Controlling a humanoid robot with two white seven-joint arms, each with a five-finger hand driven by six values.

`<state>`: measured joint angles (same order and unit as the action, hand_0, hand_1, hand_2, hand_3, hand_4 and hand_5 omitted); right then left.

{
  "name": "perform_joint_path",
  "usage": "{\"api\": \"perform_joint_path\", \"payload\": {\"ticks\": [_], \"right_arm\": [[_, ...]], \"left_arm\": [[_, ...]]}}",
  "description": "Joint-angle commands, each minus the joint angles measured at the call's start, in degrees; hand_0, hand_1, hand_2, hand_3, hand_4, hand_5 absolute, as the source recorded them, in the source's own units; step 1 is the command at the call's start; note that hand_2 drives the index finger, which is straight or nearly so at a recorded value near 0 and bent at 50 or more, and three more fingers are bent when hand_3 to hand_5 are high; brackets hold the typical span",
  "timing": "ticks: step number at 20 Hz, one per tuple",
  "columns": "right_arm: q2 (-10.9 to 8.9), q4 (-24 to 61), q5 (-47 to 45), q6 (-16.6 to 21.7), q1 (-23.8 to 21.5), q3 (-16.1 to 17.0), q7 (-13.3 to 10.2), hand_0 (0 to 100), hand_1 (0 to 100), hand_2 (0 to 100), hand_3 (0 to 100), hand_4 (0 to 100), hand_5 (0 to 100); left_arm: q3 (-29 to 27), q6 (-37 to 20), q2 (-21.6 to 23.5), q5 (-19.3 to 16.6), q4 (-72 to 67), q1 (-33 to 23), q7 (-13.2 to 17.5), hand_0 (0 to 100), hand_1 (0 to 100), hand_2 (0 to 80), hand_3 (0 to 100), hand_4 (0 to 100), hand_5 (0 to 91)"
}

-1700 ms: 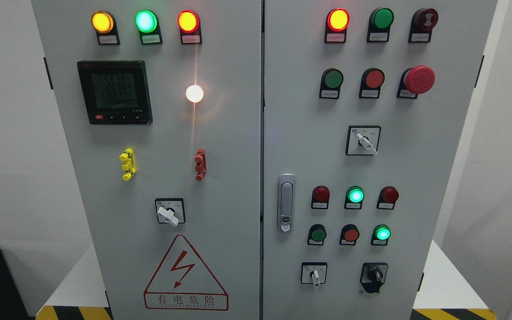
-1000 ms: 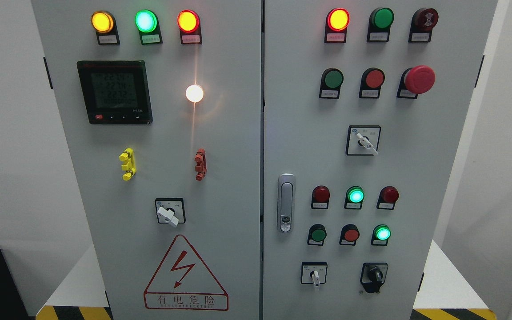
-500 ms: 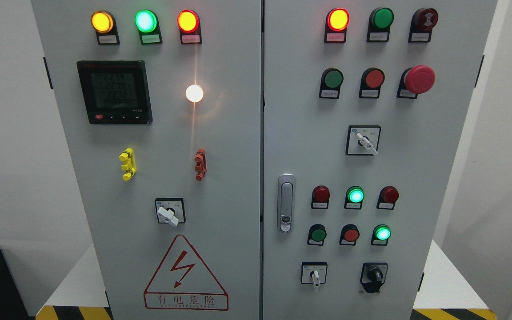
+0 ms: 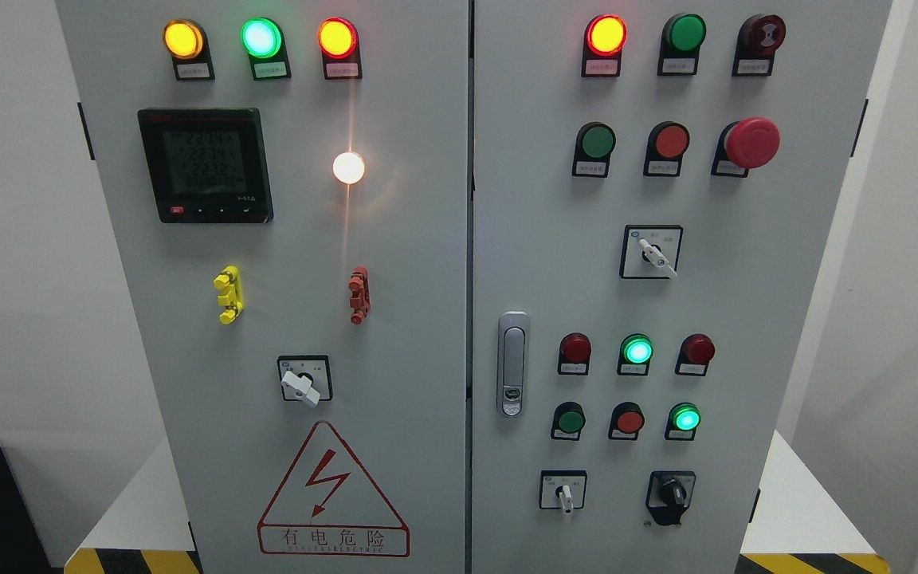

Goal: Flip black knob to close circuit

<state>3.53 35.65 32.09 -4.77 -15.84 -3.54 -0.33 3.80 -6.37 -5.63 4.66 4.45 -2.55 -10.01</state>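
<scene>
Red-bordered warning triangle (image 4: 333, 488) on the left cabinet door (image 4: 411, 319), lightning bolt above "有电危险"; meter digits and button labels illegible.

No part of the robot's body shows in the head view, so its colours, shapes, cables, screws and markings cannot be told.
</scene>
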Motion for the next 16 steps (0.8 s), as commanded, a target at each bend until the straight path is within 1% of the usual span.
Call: {"api": "perform_joint_path", "payload": {"ticks": [1,2,3,4,5,7,9,13,16], "right_arm": [[-0.1,18.13,9.74,-1.21,-1.3,0.11,-1.24,0,0,11,21,20,3],[-0.1,18.74,10.53,-1.21,-1.21,0.11,-1.6,0,0,13,24,22,8],[-0.1,19.53,11.58,-1.21,-1.12,0.11,-1.86,0,0,18,28,25,14],[-0.1,20.32,12.9,-1.21,-1.12,0.11,-2.13,0,0,20,30,27,17],[-0.1,21.2,13.87,-1.21,-1.12,0.11,-2.22,0,0,25,36,31,22],[-0.1,23.48,16.15,-1.21,-1.21,0.11,-2.74,0,0,29,41,35,25],[-0.02,26.38,18.26,-1.21,-1.38,0.11,-2.92,0,0,34,47,41,30],[-0.02,34.02,21.43,-1.29,-1.47,0.29,-2.74,0,0,37,51,46,33],[-0.02,39.3,24.76,-1.21,-1.47,1.6,-2.31,0,0,40,53,48,37]], "left_arm": [[-0.02,-0.05,0.0,0.0,-0.05,0.0,-0.01,12,56,0.0,0,0,0.0],[0.07,-0.05,0.0,0.0,-0.05,0.0,-0.01,12,56,0.0,0,0,0.0],[-0.02,-0.05,0.0,0.0,-0.05,0.0,-0.01,12,56,0.0,0,0,0.0],[-0.02,-0.05,0.0,0.0,-0.05,0.0,-0.01,12,56,0.0,0,0,0.0],[-0.02,-0.05,0.0,0.0,0.03,0.0,-0.01,12,56,0.0,0,0,0.0],[-0.02,-0.05,0.0,0.0,-0.05,0.0,-0.01,12,56,0.0,0,0,0.0],[-0.02,-0.05,0.0,0.0,0.03,0.0,-0.01,12,56,0.0,0,0,0.0],[0.07,-0.05,0.0,0.0,0.03,0.0,-0.01,12,56,0.0,0,0,0.0],[0.07,-0.05,0.0,0.0,0.03,0.0,-0.01,12,56,0.0,0,0,0.0]]}}
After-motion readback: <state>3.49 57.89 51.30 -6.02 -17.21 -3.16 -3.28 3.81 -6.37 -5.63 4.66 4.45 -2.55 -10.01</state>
